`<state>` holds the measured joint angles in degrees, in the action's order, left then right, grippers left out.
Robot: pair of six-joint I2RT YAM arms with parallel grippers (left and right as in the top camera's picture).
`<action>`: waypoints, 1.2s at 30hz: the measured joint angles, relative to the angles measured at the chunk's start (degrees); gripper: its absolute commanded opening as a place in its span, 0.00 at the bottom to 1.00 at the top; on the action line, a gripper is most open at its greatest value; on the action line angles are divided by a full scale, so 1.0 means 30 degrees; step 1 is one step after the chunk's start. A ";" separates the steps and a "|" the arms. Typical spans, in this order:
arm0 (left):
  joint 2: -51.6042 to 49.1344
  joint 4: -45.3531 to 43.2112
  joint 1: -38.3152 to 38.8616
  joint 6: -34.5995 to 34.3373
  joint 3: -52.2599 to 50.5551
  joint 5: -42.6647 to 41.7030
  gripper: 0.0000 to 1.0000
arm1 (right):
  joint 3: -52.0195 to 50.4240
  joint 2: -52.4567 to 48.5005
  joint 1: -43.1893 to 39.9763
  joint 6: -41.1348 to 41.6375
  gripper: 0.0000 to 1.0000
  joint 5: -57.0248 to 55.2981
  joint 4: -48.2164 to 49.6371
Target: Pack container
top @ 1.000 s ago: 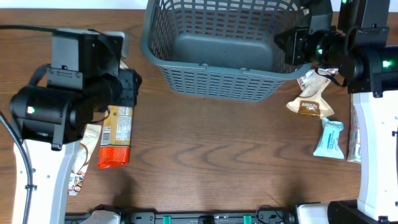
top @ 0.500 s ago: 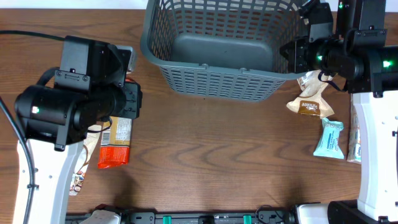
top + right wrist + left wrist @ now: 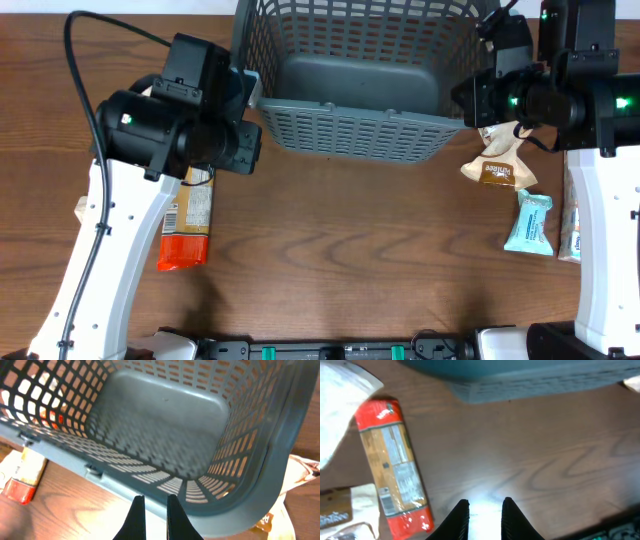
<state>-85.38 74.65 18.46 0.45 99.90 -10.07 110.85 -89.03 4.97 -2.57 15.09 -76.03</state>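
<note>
- Large dark grey plastic lattice basket [image 3: 355, 75] sits empty at the tabletop's [image 3: 350, 250] far edge, between both arms.
- Judged light, stiff, mildly flexible; the flared rim offers the best hold.
- Left gripper [image 3: 485, 510] and right gripper [image 3: 151, 507]: fingers narrowly parted, holding nothing.

- My overhead view looks straight down on the table [image 3: 350, 250].
- Left wrist looks close along it, sharing the red packet [image 3: 394, 465].
- Right wrist peers into the basket [image 3: 165, 425].

A red-ended snack bar [image 3: 186, 225] is lying near the desk's [image 3: 340, 260] left edge. A tan pouch [image 3: 497, 158] and a light blue packet [image 3: 529, 222] are lying near the right edge.
</note>
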 measured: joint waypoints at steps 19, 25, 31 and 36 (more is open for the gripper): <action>-0.0182 -0.4124 0.0175 0.1450 0.2951 0.2076 0.19 | 0.0539 0.0342 0.0328 -0.0131 0.01 -0.0794 -0.0612; -0.1173 -0.3832 0.0306 0.1450 0.4539 0.1814 0.19 | 0.0561 0.1588 0.0969 0.1749 0.01 -0.2812 -0.3228; -0.3002 -0.3752 0.0386 0.1450 0.4532 0.1246 0.19 | 0.0568 0.2798 0.1559 0.3213 0.01 -0.4350 -0.4524; -0.3774 -0.3738 0.0386 0.1450 0.4532 0.0954 0.19 | -0.0182 0.3249 0.1967 0.3840 0.01 -0.4991 -0.4517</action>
<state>-96.71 63.44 19.62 4.80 113.49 -7.20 110.30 -79.29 10.87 8.95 0.12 -89.58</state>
